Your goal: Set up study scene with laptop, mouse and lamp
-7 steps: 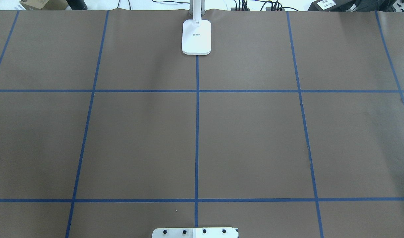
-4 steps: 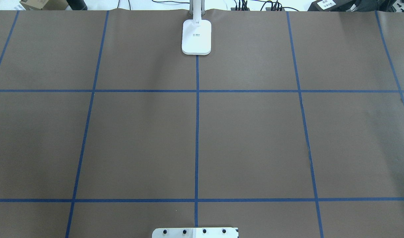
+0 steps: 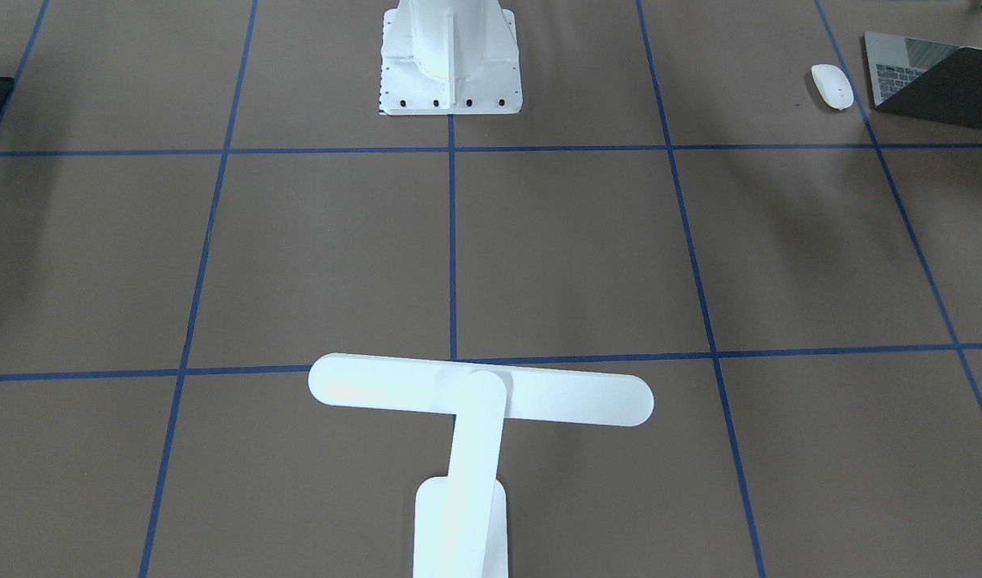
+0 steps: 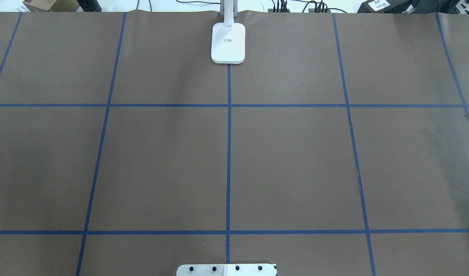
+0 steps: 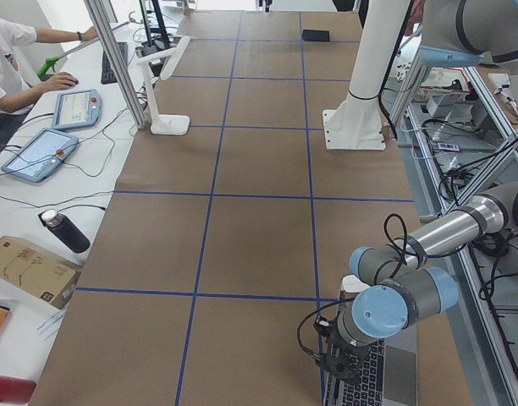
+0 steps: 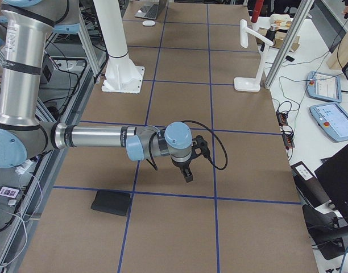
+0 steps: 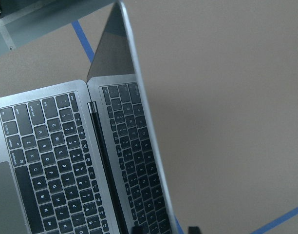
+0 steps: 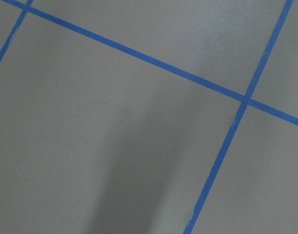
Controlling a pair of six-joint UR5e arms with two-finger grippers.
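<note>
Laptop (image 3: 932, 76) sits open far to the left of the pedestal (image 3: 450, 64), off the middle where I judge the study scene belongs, so the left arm bends low over it. The left gripper (image 7: 163, 230) points down, jaws apart as it seems, astride the lid edge. The mouse (image 3: 832, 86) lies just beside the laptop, on its pedestal side. The lamp (image 3: 478, 393) stands opposite the pedestal. Beyond the pedestal, the right gripper (image 6: 187, 169) hangs on an outstretched arm; it is open.
</note>
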